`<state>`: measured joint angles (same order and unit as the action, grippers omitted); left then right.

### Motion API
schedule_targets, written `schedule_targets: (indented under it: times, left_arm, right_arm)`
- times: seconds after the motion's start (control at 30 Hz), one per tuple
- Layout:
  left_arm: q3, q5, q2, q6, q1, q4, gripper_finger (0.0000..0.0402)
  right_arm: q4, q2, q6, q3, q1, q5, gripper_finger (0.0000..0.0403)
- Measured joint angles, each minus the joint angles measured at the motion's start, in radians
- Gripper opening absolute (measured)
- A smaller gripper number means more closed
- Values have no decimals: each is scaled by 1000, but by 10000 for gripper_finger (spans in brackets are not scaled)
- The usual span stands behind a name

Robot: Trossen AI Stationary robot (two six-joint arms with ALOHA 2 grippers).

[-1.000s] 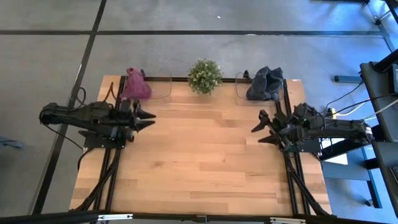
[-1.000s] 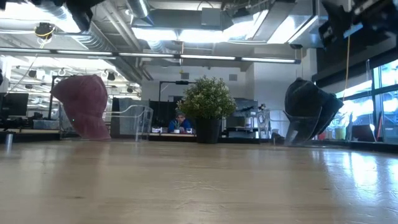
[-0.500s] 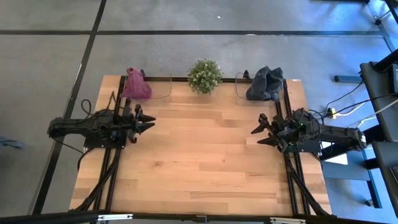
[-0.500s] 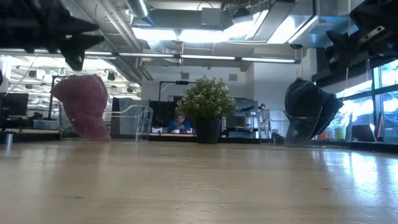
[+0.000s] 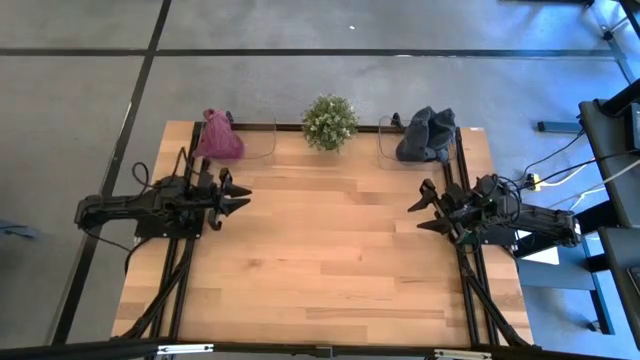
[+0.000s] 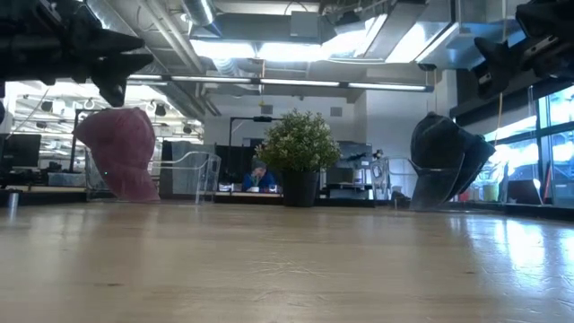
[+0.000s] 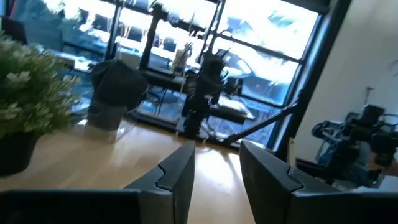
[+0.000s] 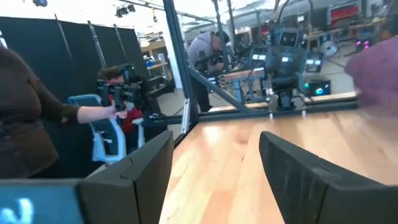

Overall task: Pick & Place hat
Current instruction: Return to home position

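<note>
A pink hat (image 5: 217, 138) (image 6: 121, 152) sits over a clear stand at the table's far left. A dark grey hat (image 5: 425, 134) (image 6: 444, 161) sits over a second clear stand at the far right. My left gripper (image 5: 245, 197) (image 7: 216, 149) hovers open above the table's left side, nearer than the pink hat and pointing toward the right. My right gripper (image 5: 414, 217) (image 8: 216, 137) hovers open above the right side, nearer than the grey hat and pointing left. Neither gripper touches anything. The left wrist view shows the grey hat (image 7: 115, 84) far off.
A potted plant (image 5: 329, 122) (image 6: 299, 152) stands at the middle of the far edge, between the two stands. Bare wooden tabletop (image 5: 325, 250) stretches between the arms and toward the near edge. People (image 8: 37, 112) show in the room beyond the table.
Both grippers have come down toward the table; in the low view they sit lower in the picture than a second ago. Both stayed open. The hats have not moved.
</note>
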<state>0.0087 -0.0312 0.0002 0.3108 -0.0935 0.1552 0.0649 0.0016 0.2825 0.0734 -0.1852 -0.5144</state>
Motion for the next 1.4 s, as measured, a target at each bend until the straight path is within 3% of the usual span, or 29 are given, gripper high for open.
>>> schedule_targets:
  times: [0.37, 0.67, 0.9, 1.2, 1.4]
  left_arm:
    - [0, -48, 0, -13, -73, -32, 123]
    - [0, -49, 0, -107, -87, -84, 123]
    - [0, -22, 10, -164, -87, -130, 123]
    - [0, -4, 12, -168, -87, -131, 124]
    - [0, -3, 13, -168, -87, -131, 123]
  right_arm:
    - [86, -1, -33, -66, 0, 32, 239]
    - [-26, 9, -85, -65, 0, 353, 239]
    - [-52, 95, -122, -65, 0, 499, 239]
    - [-53, 159, -276, -65, -1, 498, 239]
    - [-52, 160, -289, -65, -1, 497, 239]
